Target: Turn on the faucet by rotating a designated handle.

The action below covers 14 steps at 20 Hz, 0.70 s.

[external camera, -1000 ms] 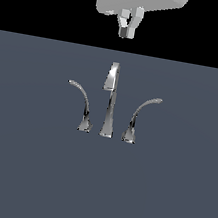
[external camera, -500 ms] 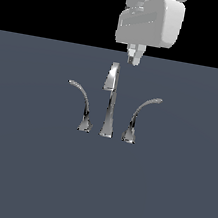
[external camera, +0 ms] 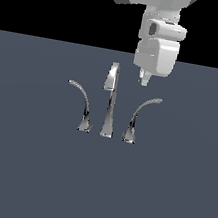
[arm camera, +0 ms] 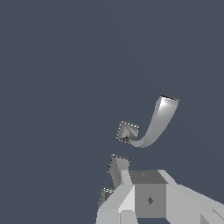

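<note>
In the exterior view the handle (external camera: 139, 117) lies at about 6 o'clock from the gripper (external camera: 145, 79), arm arching toward 2 o'clock, untouched; in the wrist view it (arm camera: 153, 124) curves ahead, and finger opening cannot be determined.

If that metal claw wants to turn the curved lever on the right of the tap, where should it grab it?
Probably on the thin arched arm of the handle, near its outer tip, coming down from above where the gripper hangs. The arm sweeps away from its flared base, so a hold far out should swing it most easily, clear of the spout.
</note>
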{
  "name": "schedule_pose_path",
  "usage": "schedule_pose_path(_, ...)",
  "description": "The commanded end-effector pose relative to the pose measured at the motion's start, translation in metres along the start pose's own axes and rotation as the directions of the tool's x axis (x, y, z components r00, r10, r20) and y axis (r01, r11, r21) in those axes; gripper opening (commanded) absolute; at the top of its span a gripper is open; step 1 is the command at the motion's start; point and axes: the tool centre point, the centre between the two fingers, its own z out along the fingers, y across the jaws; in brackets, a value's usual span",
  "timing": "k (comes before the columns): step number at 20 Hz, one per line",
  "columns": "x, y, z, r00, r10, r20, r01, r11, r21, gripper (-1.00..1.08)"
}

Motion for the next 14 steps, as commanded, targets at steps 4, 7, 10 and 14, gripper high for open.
schedule_pose_path(4,0.027,-0.009,0.025,0.990,0.138,0.001,-0.138,0.990,0.002,-1.00)
schedule_pose_path(7,0.038,-0.012,0.034,0.981,0.192,0.003,-0.192,0.981,0.002,-1.00)
schedule_pose_path(10,0.046,-0.013,0.041,0.973,0.230,0.004,-0.230,0.973,0.003,-1.00)
schedule_pose_path(14,0.051,-0.014,0.045,0.967,0.254,0.005,-0.254,0.967,0.003,-1.00)
